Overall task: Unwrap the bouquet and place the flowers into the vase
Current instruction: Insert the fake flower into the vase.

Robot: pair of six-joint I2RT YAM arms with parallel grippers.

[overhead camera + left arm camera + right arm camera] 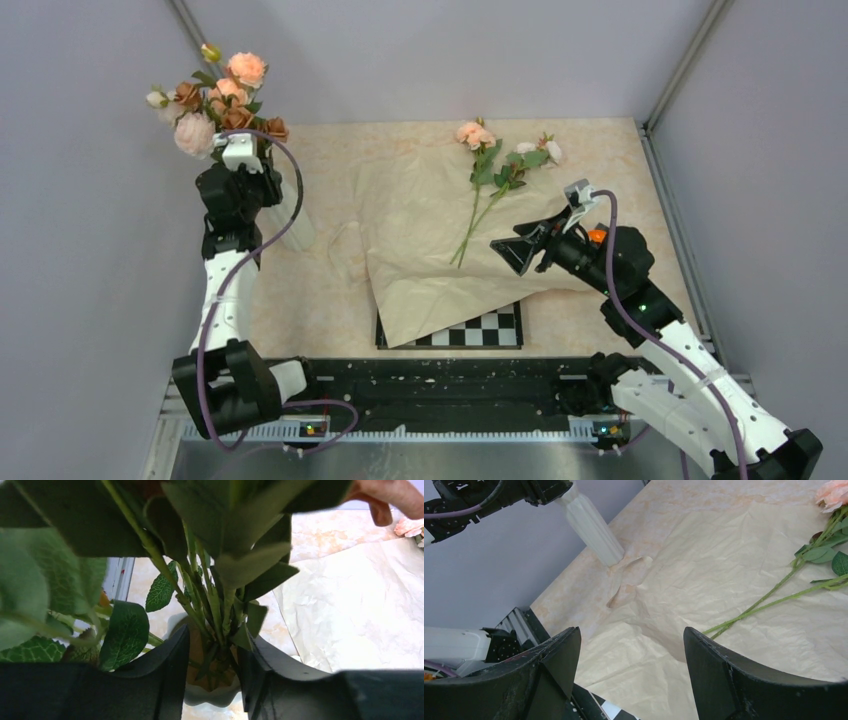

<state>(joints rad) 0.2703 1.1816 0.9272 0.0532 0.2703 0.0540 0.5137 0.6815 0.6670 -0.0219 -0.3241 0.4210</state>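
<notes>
So the vase (591, 527), the tall white ribbed one, stands at the far left of the table (330, 290), right under the left arm. It's got a decent bunch of roses (222, 95) in it, peach, pink and some brownish ones, with the blooms sticking up well above the arm. From the wrist cam you can see the green stems (212, 615) running straight down into the vase mouth. The left gripper (215, 642) has a finger on each side of them just above the rim. The jaws are partway apart, and I honestly can't tell if they're pinching the stems or have let go. Two loose flowers (487, 170), one peach and one pale, lie flat on the far part of the wrapping paper (420, 240), which is spread out crumpled over the middle of the table. The right gripper (630, 645) hangs over the paper near those stem ends, spread wide and holding nothing. A black-and-white checkerboard card (480, 330) peeks out from under the paper's near edge.
</notes>
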